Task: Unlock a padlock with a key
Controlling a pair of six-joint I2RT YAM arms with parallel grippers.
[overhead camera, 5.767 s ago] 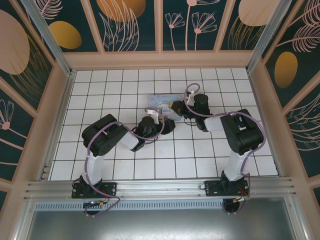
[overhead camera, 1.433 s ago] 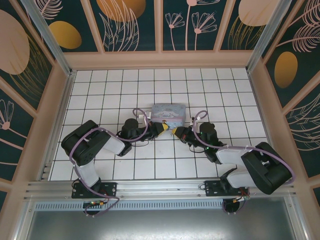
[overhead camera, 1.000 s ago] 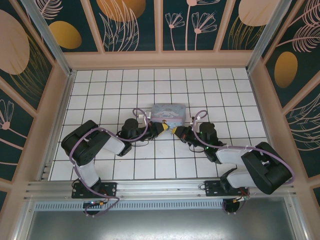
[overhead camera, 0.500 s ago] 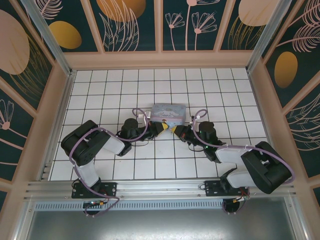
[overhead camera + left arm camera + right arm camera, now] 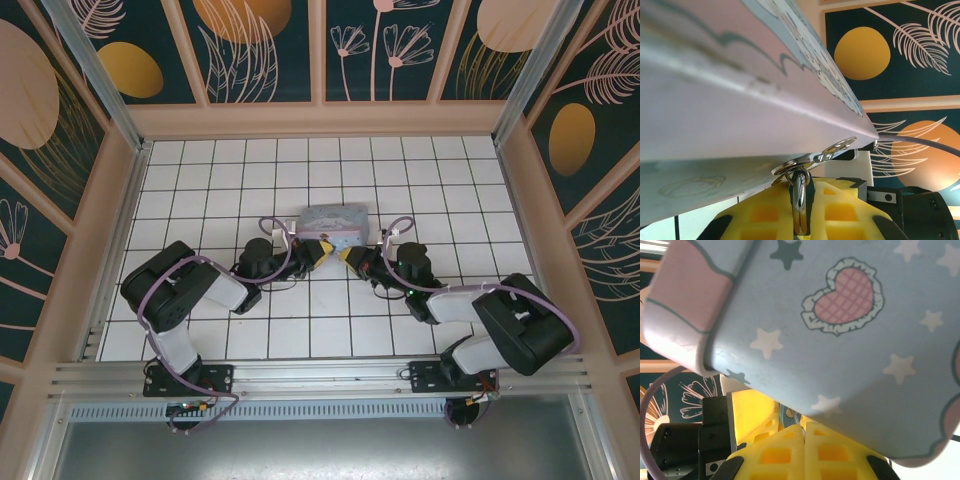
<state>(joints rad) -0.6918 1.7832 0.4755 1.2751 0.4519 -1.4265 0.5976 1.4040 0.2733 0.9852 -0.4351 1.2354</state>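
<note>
The left claw (image 5: 322, 249) is clenched: in its wrist view the yellow pads (image 5: 765, 215) squeeze a silver loop, apparently the shackle of the padlock (image 5: 799, 192), which stands upright between them. Right above the fingertips that loop hooks into a metal clasp (image 5: 832, 149) on the edge of the pastel blue tin (image 5: 715, 100), which slopes just over the claw. The right claw (image 5: 346, 257) faces the left one tip to tip, nearly touching it, with the tin just beyond both. Its yellow pads (image 5: 775, 455) are pressed flat together directly under the tin's starred side (image 5: 850, 340); whether the key is pinched between them cannot be told.
</note>
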